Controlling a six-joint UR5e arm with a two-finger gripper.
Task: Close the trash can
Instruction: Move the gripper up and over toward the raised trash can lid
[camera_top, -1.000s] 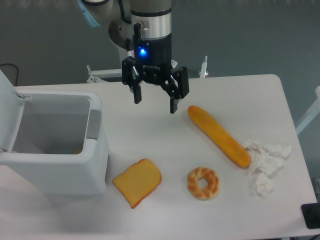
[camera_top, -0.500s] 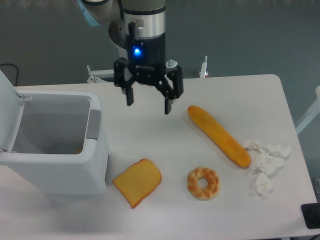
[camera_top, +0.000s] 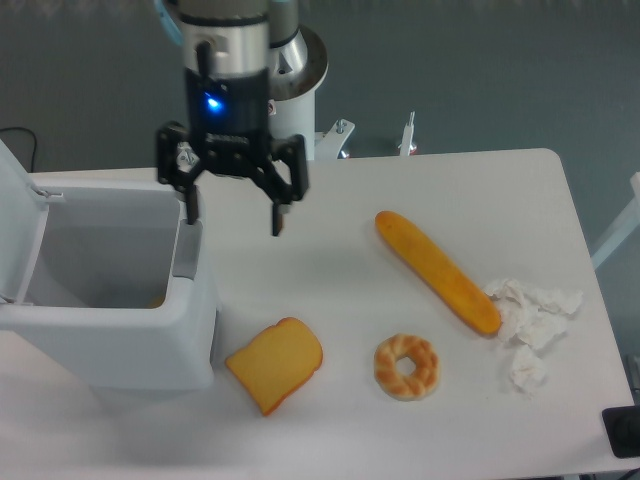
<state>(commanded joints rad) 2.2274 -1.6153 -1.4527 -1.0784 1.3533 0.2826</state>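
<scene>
The trash can (camera_top: 120, 345) is a large light-grey boxy bin at the table's left, standing open. Its lid (camera_top: 15, 215) is swung up at the far left edge of the view. A darker grey latch tab (camera_top: 186, 250) sits on its right rim. A bit of something orange shows inside at the bottom. My gripper (camera_top: 235, 213) is open and empty, fingers pointing down, hovering just right of the bin's right rim. Its left finger (camera_top: 190, 205) is above the rim near the latch tab.
On the white table (camera_top: 330, 270) lie a toast slice (camera_top: 275, 363), a donut (camera_top: 406, 366), a long baguette (camera_top: 437, 270) and crumpled white tissue (camera_top: 530, 325) at the right. A dark object (camera_top: 622, 430) sits at the bottom right corner.
My gripper has moved left, from over the table's middle to beside the bin's right rim. It has stayed open. The objects on the table have not moved.
</scene>
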